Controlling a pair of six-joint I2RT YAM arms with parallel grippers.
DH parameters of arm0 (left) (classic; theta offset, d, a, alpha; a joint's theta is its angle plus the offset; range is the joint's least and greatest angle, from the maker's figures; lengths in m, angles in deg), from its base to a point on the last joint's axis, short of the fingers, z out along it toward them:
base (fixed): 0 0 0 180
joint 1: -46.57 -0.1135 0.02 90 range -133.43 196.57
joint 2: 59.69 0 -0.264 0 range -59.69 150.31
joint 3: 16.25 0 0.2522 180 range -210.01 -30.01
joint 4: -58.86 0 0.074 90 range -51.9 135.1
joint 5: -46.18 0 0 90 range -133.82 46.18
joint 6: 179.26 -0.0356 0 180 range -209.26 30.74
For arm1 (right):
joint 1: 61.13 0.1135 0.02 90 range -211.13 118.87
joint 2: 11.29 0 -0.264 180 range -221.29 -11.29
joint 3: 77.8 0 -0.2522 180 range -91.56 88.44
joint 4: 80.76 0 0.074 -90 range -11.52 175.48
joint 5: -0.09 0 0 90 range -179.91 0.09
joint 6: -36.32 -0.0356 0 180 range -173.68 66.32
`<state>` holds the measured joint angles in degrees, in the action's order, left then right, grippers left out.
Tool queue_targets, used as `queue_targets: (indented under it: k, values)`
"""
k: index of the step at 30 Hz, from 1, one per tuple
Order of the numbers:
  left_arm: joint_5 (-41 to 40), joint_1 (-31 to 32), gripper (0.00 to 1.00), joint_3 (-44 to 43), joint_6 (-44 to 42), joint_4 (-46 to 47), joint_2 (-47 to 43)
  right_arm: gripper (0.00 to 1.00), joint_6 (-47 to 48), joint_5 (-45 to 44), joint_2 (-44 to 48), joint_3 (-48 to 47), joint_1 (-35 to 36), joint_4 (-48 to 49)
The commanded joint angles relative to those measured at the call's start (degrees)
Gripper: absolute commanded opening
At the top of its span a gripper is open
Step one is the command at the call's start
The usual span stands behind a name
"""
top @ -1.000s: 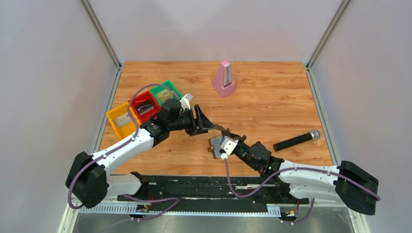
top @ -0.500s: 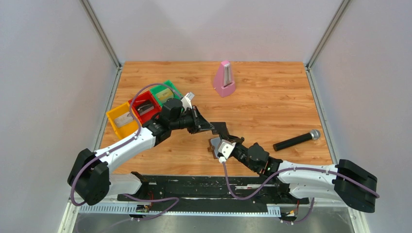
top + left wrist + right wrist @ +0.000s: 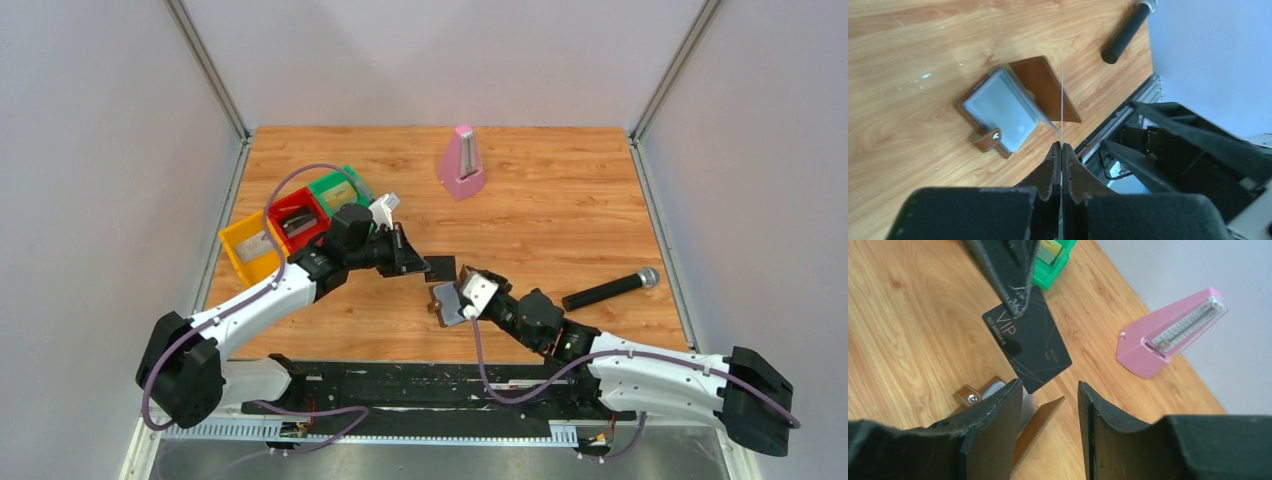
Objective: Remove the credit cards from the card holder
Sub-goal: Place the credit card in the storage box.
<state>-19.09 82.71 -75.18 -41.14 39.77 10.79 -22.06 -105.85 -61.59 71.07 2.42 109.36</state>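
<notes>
Leftmost, yellow tray: on the bench at its left edge, with a grey card lying in it.
Red tray: touching the yellow one; a flat greyish piece lies inside, too small to tell more.
Green tray: last in the row, holding a tan card; any print on it is unreadable.
Left gripper: fingers pressed together, pinching the middle of one short edge of the black card.
Black card: held in the air just behind the card holder and clear of it. The right wrist view shows "VIP" in pale letters and under it "NO." with a row of small digits, mostly 8s. A second small line near the far edge is illegible, and fine lines cross the face. From the left wrist it shows only as a thin edge.
Card holder: lying open on the bench, grey-blue inside up, brown cover folded out to one side. Its brown clasp tab bears a small pale mark that cannot be read.
Right gripper: fingers spread with nothing between them, hanging over the card holder, the card's lower corner just beside one finger.
Pink metronome: upright at the back of the bench, its scale marks unreadable.
Black microphone: lying on the right side, well apart from the card holder.
</notes>
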Motion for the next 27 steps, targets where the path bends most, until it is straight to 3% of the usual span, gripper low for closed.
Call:
queue_targets:
  k: [1,7,9,12,17,21,27]
  values:
    - [-3.6,-2.3,0.00,-3.1,-6.7,-5.3,-3.5,0.47,-15.2,0.3,1.8,-7.1,-1.6,-7.8]
    - [-7.6,-12.2,0.00,-10.2,-16.4,-18.7,-4.0,0.59,-27.8,4.6,-0.4,-12.3,-1.6,-12.9]
    - [-8.3,-16.4,0.00,-12.2,-18.3,-22.3,-4.6,0.69,-31.8,8.6,-2.1,-13.9,-1.7,-14.2]
    - [-7.3,-22.8,0.00,-14.0,-20.3,-25.2,-5.8,0.75,-38.6,11.6,-4.5,-15.7,-1.6,-15.5]
    - [-8.8,-34.2,0.00,-20.3,-23.2,-30.0,-3.1,0.95,-44.4,14.9,-6.2,-16.6,-1.7,-15.6]
    - [-10.2,-42.1,0.00,-23.3,-23.5,-31.1,-0.1,1.00,-44.6,15.0,-6.0,-16.8,-1.6,-16.9]
    - [-10.9,-48.3,0.00,-26.8,-24.3,-30.7,6.0,1.00,-43.7,14.6,-3.5,-17.3,-1.7,-19.3]
